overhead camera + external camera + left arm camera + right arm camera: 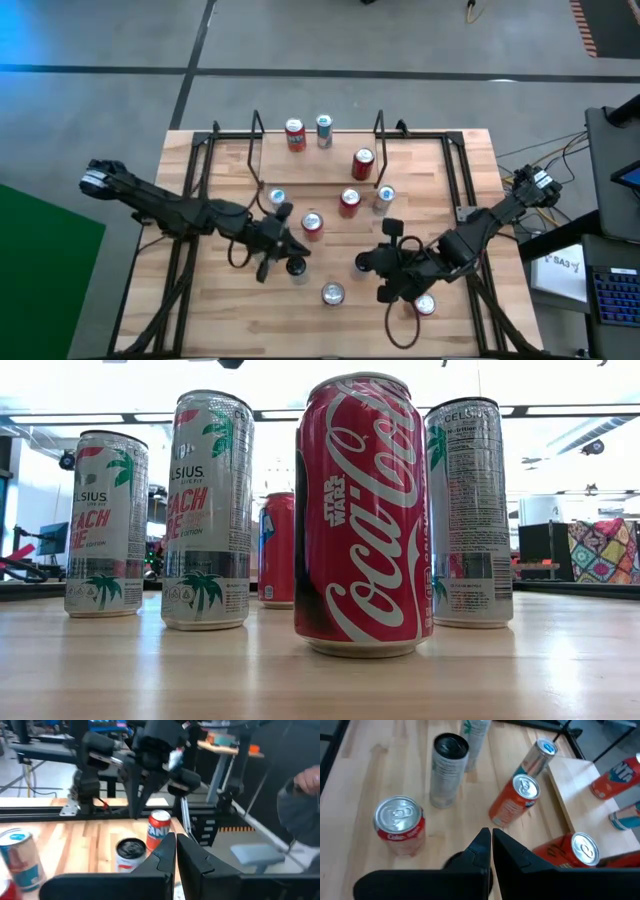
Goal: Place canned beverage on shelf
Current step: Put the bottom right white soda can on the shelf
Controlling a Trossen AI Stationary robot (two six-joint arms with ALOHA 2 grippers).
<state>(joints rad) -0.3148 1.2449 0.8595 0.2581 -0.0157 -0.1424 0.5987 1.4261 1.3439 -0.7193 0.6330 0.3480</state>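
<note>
Cans (349, 202), wood table (220, 300), wire shelf (318, 160)

You have a red Coca-Cola can (362, 515) standing upright nearest you on the wooden counter (320, 680), just right of centre. Left of it stands a tall silver Celsius can (207, 510) with palm trees, and farther left a second silver can (106, 523) of the same design. Between the first silver can and the Coca-Cola can you see a red can (277, 550) set farther back. Partly hidden behind the Coca-Cola can's right side stands a tall can (473, 510) with its small-print label facing you. All are upright.
</note>
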